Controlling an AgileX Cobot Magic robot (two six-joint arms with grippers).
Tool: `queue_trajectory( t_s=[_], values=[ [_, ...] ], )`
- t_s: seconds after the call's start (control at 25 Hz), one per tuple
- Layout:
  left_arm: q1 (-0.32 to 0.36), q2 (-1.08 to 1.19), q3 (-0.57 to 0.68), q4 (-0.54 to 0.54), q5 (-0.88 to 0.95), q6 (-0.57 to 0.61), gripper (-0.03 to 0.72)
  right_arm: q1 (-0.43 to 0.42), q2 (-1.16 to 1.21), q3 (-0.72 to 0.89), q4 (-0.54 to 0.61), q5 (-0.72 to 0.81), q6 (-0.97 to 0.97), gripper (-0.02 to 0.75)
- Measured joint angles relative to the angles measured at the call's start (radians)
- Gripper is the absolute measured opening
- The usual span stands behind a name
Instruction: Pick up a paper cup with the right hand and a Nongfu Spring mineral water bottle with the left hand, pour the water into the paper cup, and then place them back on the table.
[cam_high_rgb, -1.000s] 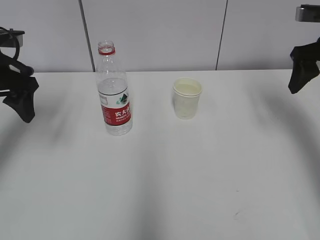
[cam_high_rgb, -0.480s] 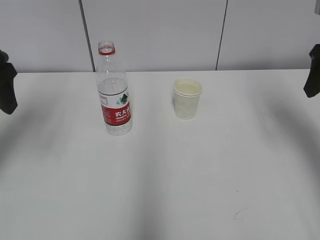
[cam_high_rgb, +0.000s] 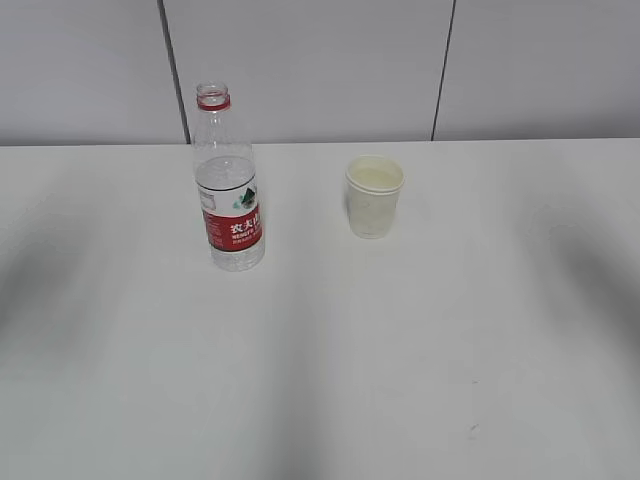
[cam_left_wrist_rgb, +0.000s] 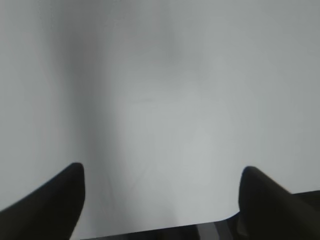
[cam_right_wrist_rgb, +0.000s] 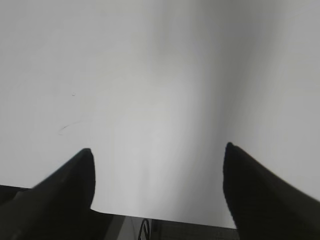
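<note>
In the exterior view neither arm appears; only the white worktop (cam_high_rgb: 320, 380) shows, with the Nongfu Spring mineral water bottle (cam_high_rgb: 228, 190) standing upright and uncapped at left of centre and the paper cup (cam_high_rgb: 374, 196) upright to its right, the two well apart. Water (cam_high_rgb: 229, 178) fills the bottle to about the top of its label; whether the cup holds any liquid cannot be told. The left wrist view shows what the exterior view does not: the left gripper (cam_left_wrist_rgb: 162, 182) with its jaws spread wide, nothing between them, only bare worktop ahead of its fingertips (cam_left_wrist_rgb: 70, 185) and the worktop's near edge just below them. The right wrist view gives the same for the right gripper (cam_right_wrist_rgb: 159, 165): jaws wide apart and empty, plain worktop beyond it, with a faint scuff mark (cam_right_wrist_rgb: 67, 127) ahead and to its left. Neither wrist view takes in bottle or cup.
</note>
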Motion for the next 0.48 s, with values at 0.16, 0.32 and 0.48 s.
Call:
queue_trajectory(
  t_s=[0.16,0.32,0.48],
  values=[
    [0.000,-0.072,0.074,-0.013,-0.003,0.000,0.572,0.000,-0.075,0.060,0.008,0.002,0.000,0.588],
    [0.000,-0.165,0.146,-0.017,-0.004,0.000,0.572,0.000,-0.159,0.115,0.015,0.002,0.000,0.588],
    [0.000,-0.286,0.222,-0.023,0.010,0.000,0.572,0.000,-0.257,0.174,0.038,0.004,0.000,0.588]
  ],
)
